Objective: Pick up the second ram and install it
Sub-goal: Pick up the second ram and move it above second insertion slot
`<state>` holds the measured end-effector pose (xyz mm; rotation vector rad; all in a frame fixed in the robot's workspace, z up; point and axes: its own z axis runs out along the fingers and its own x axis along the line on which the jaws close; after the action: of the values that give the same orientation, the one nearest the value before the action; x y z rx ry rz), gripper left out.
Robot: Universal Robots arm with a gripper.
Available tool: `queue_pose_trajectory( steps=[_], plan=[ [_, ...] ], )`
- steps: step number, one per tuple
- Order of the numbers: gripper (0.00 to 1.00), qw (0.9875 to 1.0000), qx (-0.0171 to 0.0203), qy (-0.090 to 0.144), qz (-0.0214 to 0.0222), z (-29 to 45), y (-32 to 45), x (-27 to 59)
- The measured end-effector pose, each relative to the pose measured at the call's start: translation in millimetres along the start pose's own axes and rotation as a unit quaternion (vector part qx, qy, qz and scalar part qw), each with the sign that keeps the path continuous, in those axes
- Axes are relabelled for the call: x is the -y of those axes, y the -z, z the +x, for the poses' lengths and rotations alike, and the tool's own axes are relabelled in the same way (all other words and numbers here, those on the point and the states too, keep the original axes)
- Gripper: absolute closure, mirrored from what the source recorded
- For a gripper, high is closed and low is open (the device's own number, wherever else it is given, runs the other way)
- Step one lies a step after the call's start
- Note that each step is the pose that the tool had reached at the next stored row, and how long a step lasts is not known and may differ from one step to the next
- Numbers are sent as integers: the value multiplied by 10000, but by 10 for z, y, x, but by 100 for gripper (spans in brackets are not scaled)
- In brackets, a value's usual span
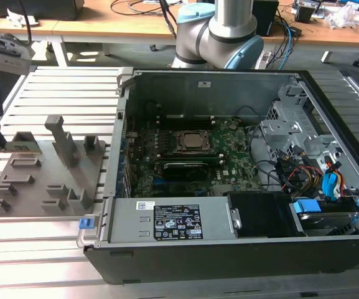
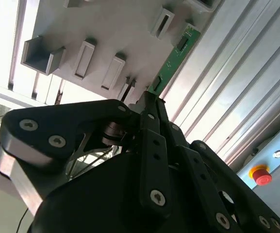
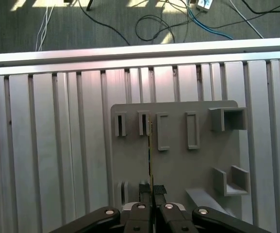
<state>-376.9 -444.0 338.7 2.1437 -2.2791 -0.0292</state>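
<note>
Gripper (image 2: 149, 99) closed on the second ram (image 2: 175, 54), which stands edge-on over the grey holder tray (image 3: 178, 165) on the slatted tabletop (image 3: 42, 145), well apart from the open computer case (image 1: 198, 87) at the exterior view's right. Much of the stick juts past the fingertips. Probable hazards: with so much overhang, the ram may pivot or slip in the narrow hold. A tilted stick could snag a tray post, or later sit skewed at the motherboard (image 1: 235, 159).
</note>
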Motion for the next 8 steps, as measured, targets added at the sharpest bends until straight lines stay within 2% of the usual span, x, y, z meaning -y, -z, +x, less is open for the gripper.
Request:
queue_pose_trajectory(
  steps=[2, 8],
  plan=[
    [87, 10000, 0, 0, 0, 0, 64, -1],
    [87, 10000, 0, 0, 0, -1, 179, -4]
  ],
)
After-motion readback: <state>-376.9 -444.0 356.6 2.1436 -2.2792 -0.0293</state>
